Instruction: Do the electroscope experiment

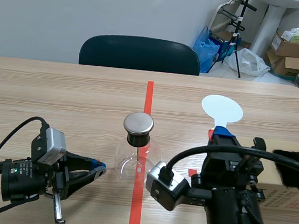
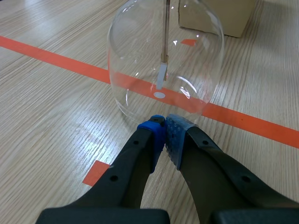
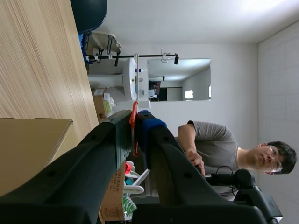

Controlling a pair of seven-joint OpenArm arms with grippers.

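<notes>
Glass flask (image 1: 128,161) at centre; my left gripper (image 2: 164,123) clenched empty just beside it; right gripper (image 3: 136,120) grasps white paddle (image 1: 221,108).

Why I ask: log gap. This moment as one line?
left gripper: shut, beside electroscope | right gripper: shut on white paddle, apart from electroscope

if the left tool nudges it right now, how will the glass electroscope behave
The electroscope looks like thin clear glass, so probably fragile and slippery. Its metal disc sits high on a narrow neck, so it may tip rather than slide. Its round bulb could roll if toppled.
</notes>
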